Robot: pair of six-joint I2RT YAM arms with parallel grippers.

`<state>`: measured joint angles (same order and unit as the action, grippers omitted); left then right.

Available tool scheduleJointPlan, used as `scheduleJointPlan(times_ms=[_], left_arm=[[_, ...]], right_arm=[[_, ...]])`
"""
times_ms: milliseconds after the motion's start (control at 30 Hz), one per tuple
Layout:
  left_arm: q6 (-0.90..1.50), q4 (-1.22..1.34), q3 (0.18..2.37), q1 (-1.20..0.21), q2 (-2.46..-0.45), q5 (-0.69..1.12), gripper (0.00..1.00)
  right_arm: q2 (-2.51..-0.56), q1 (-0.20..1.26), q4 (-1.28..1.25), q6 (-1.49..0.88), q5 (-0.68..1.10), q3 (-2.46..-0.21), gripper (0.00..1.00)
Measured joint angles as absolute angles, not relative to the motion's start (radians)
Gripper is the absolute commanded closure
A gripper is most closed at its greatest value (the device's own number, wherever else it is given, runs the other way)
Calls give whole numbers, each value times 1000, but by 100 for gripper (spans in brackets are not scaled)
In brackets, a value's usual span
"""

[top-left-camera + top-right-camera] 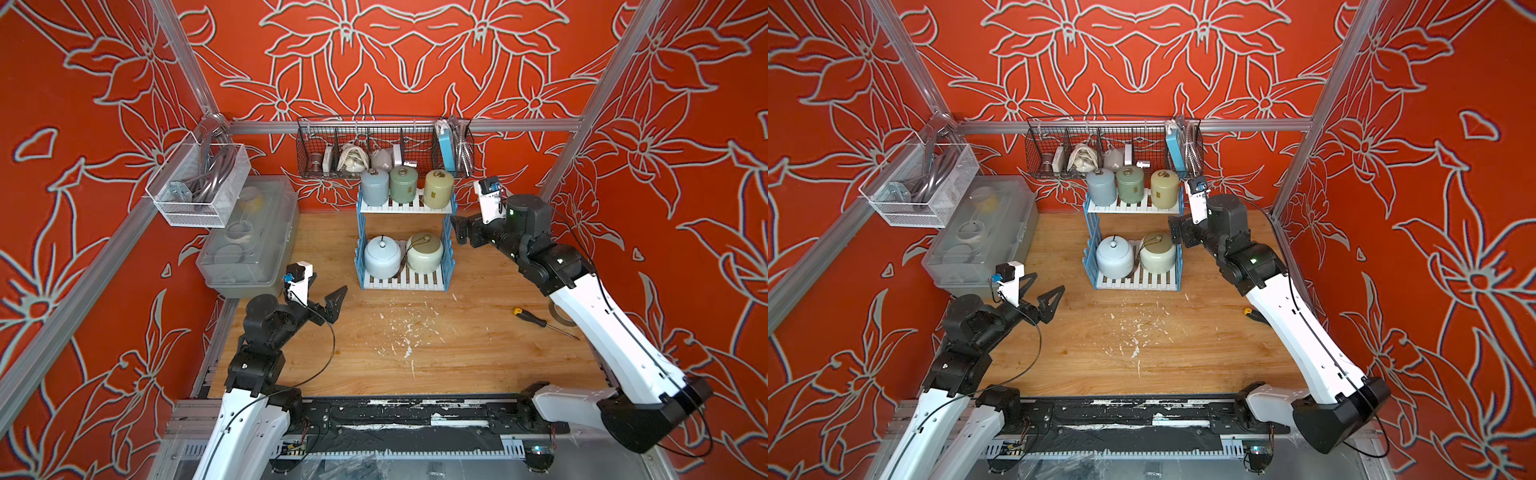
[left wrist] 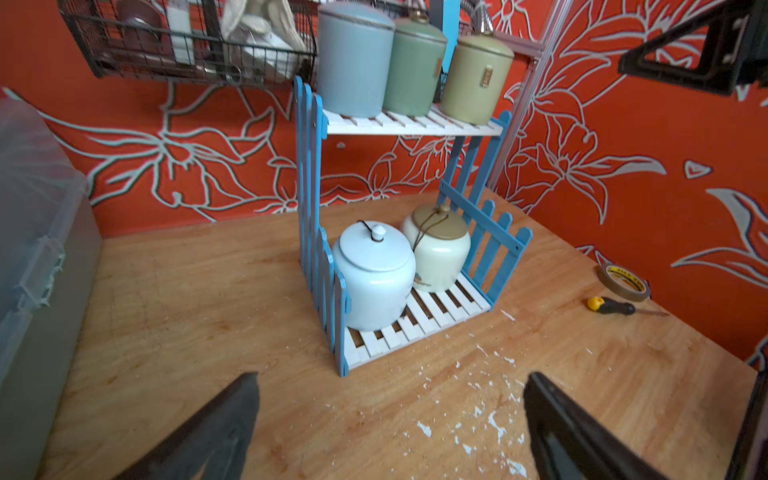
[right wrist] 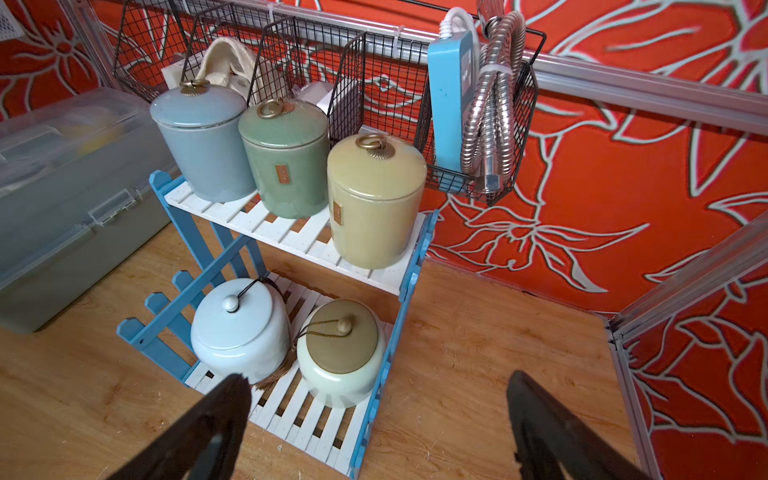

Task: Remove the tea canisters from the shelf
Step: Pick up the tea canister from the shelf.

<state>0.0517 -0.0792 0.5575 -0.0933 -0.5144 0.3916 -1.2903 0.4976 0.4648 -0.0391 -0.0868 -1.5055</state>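
Note:
The shelf (image 1: 405,286), with blue picket sides, stands at the back of the table. Its upper tier carries a blue-grey canister (image 1: 375,188), a sage green one (image 1: 403,185) and a cream one (image 1: 439,189). A squat pale blue canister (image 1: 382,257) and a squat cream one (image 1: 424,252) sit on the lower tier. My right gripper (image 1: 457,232) (image 3: 378,376) hangs open just right of the shelf, level with the upper tier, holding nothing. Front left of the shelf, my left gripper (image 1: 330,281) (image 2: 390,382) stands open and empty over the table.
A black wire basket (image 1: 382,149) hangs on the back rail just above the top canisters. At the left are a clear mesh basket (image 1: 199,183) and a translucent lidded box (image 1: 249,241). A screwdriver (image 1: 536,320) and a tape roll (image 2: 623,282) lie under the right arm.

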Motion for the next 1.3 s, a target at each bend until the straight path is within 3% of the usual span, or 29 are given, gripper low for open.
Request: scheduleJointPlan(times_ms=[300,667,1100,1300], left_arm=[[74,175,429,-123,-514,306,2],[27,218,400,-114,-467,278,2],[27,223,400,-111,-459,274,2],[27,219,400,-106,-458,273,2]], right_arm=[[-1518,480,488,-35,-49,-1733,1],[-1782,442,573,-68,-7,-2046,1],[-1909,430,627,-116,30,-2184,1],[-1930,429,635,-123,41,-2196,11]])
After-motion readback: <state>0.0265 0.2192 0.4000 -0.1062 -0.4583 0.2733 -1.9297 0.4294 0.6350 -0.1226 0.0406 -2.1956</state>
